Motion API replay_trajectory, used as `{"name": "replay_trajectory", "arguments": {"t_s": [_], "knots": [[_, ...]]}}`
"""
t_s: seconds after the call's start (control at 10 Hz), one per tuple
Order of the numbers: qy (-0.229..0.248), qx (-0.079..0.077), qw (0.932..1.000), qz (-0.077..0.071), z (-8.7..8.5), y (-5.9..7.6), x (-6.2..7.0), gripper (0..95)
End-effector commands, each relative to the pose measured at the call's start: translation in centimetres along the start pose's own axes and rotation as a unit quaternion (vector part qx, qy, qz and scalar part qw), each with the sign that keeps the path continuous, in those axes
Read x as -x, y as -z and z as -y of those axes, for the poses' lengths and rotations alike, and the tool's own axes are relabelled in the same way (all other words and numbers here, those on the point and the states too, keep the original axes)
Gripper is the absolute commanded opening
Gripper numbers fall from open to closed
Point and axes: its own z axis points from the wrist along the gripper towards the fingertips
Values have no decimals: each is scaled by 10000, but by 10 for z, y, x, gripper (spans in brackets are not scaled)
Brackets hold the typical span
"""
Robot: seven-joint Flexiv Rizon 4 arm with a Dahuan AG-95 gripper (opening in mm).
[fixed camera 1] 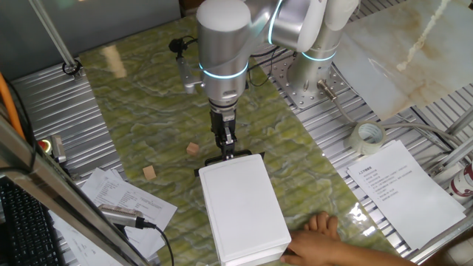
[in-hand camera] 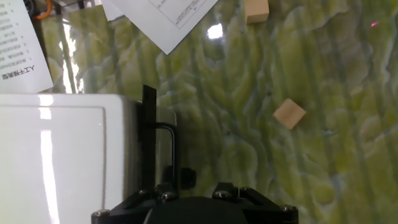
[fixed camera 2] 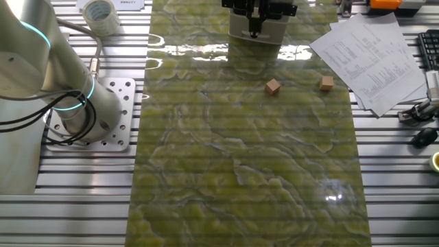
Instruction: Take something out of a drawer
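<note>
Tan cubes (fixed camera 1: pixel 193 148) (fixed camera 1: pixel 150 173): two; white box (fixed camera 1: pixel 242 207): one.

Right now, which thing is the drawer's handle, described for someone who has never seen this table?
Start at the long white box lying on the green marbled table. At its end nearest the arm runs the drawer's black front edge, and the handle is the thin dark loop sticking out from it, right at the gripper. Unlike the two loose tan cubes nearby, it is black and fixed.

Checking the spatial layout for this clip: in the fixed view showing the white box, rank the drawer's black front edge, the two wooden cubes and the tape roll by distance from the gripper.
From the gripper:
1. Drawer front edge, directly below.
2. Cube, image-left.
3. Cube, farther left.
4. Tape roll, far image-right.
</note>
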Motion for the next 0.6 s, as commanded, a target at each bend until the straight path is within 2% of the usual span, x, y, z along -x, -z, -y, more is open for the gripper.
{"name": "replay_trajectory", "arguments": {"t_s": [0.1, 0.4, 0.5, 0.6], "knots": [[-14, -70, 10000, -1, 0, -2, 3, 570], [60, -182, 9998, -78, 10, 3, 5, 570], [36, -228, 9997, -81, 10, 0, 5, 570], [40, -249, 9997, -73, 11, -1, 6, 380]]}}
